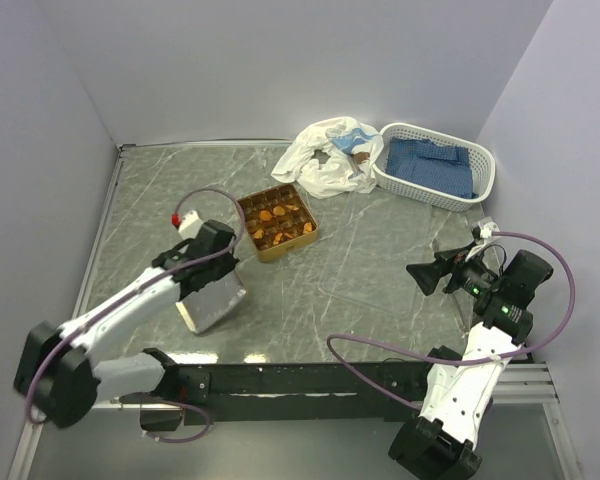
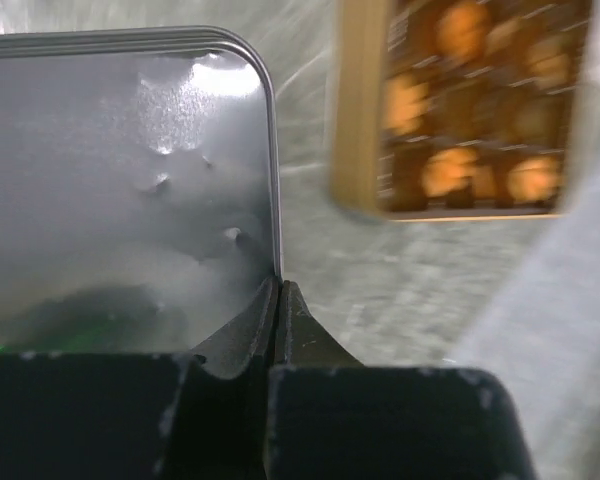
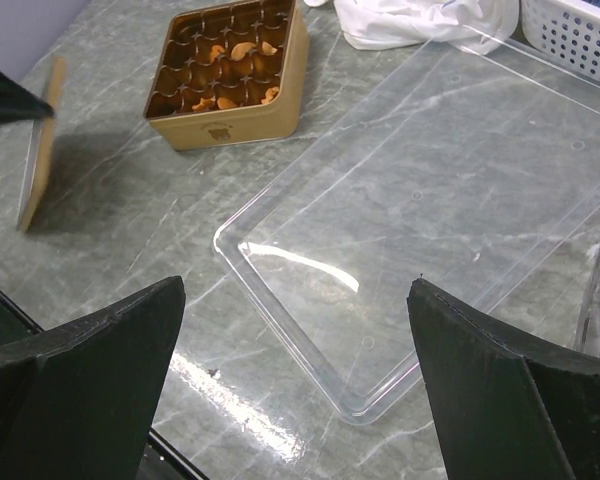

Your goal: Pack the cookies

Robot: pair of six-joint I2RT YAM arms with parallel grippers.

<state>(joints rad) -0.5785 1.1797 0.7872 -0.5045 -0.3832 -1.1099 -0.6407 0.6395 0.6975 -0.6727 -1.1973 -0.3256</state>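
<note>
Silver lid (image 2: 120, 180) edge clamped by left tool (image 2: 279, 305) | right tool (image 3: 292, 300) wide near tray (image 3: 430, 180)

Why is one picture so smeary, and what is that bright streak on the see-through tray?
Left wrist view: the tin with its cookies is blurred, likely by motion, while the silver lid up close is fairly sharp. Right wrist view: the streak is glare on the clear tray. Top view: sharp except for the moving left arm, evenly lit.
</note>
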